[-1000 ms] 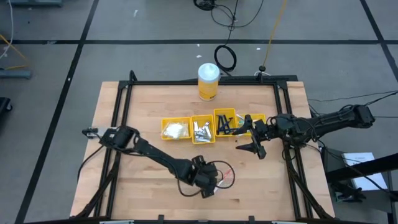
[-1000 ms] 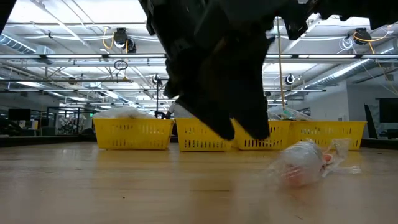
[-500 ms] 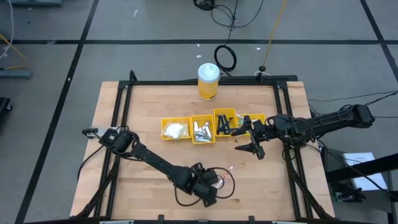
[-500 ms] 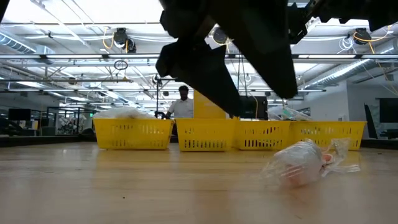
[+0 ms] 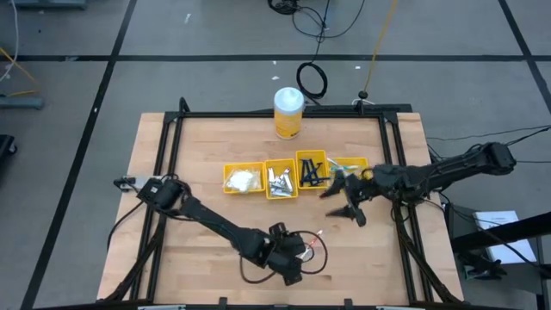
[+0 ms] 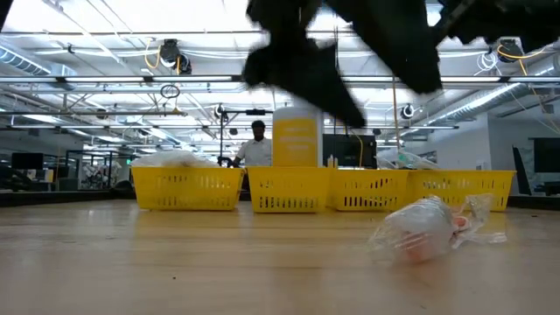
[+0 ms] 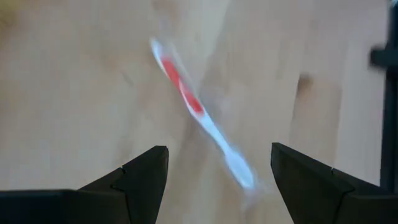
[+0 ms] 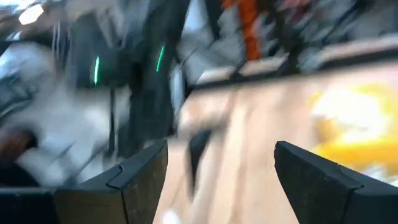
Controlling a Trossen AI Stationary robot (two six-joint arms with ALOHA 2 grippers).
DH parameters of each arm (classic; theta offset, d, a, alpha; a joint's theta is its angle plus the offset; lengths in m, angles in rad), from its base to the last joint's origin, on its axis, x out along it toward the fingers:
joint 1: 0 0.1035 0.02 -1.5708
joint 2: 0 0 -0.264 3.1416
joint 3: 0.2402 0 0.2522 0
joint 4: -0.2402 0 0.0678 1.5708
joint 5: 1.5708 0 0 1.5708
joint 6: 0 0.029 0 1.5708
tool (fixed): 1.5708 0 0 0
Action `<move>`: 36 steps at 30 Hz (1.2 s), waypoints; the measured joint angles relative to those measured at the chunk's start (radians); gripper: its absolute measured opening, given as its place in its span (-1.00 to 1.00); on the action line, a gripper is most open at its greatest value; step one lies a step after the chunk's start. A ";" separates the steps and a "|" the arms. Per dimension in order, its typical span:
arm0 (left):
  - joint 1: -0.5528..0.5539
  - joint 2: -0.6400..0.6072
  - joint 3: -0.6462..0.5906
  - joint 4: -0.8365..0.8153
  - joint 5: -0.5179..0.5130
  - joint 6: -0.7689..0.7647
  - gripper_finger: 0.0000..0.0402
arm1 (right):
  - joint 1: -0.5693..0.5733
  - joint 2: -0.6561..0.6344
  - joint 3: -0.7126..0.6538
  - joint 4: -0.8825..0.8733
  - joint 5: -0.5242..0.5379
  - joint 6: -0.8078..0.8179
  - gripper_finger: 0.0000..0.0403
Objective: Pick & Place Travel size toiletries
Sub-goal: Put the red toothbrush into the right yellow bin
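**Toothbrush in clear wrap lies free near the desk's front edge, left hand poised over it**

A slim toothbrush [image 7: 200, 112], white with a red grip and a pale blue end, lies flat on the wood near the desk's front edge, a little right of centre. The low view alone shows its crinkled clear plastic wrap [image 6: 429, 229]; the high view shows only a thin red-and-white sliver [image 5: 313, 245].

The left hand [image 5: 291, 261] hangs just beside the toothbrush, its arm stretched low across the desk from the left edge. In the left wrist view its two dark fingers [image 7: 142, 177] stand spread wide with the toothbrush lying between and beyond them, untouched.

The right hand [image 5: 346, 200] reaches in from the right edge, fingers spread and holding nothing, just in front of the row of four yellow slotted plastic bins [image 5: 294, 176] at the desk's middle. Those bins hold white packets, silvery sachets and dark razors. A tall yellow canister [image 5: 288, 113] with a white lid stands at the back edge.

The low view shows a person [image 6: 257, 146] far behind the bins.
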 joint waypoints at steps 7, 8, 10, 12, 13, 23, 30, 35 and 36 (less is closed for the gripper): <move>-0.110 -0.160 0.000 0.000 -0.348 0.273 0.36 | 0.168 0.142 -0.013 0.071 0.024 -0.031 0.38; -0.127 -0.190 0.000 -0.004 -0.385 0.310 0.36 | 0.198 0.167 -0.014 0.088 0.060 -0.048 0.38; -0.160 -0.248 -0.002 -0.019 -0.431 0.366 0.36 | 0.243 0.218 -0.014 0.152 0.144 -0.079 0.38; -0.193 -0.310 -0.031 -0.025 -0.462 0.406 0.36 | 0.266 0.264 -0.014 0.208 0.209 -0.088 0.38; -0.205 -0.344 -0.052 -0.024 -0.468 0.418 0.36 | 0.271 0.291 -0.011 0.225 0.225 -0.090 0.38; -0.249 -0.779 -0.606 0.433 -0.337 0.525 0.36 | 0.273 0.604 0.203 -0.014 0.228 -0.162 0.38; -0.118 -1.090 -1.099 0.843 -0.143 0.546 0.36 | 0.273 0.806 0.357 -0.116 0.210 -0.216 0.38; -0.066 -1.305 -1.314 0.989 -0.084 0.564 0.36 | 0.278 0.890 0.399 -0.127 0.120 -0.171 0.38; -0.065 -1.347 -1.345 1.007 -0.066 0.578 0.36 | 0.281 0.903 0.402 -0.127 0.117 -0.162 0.38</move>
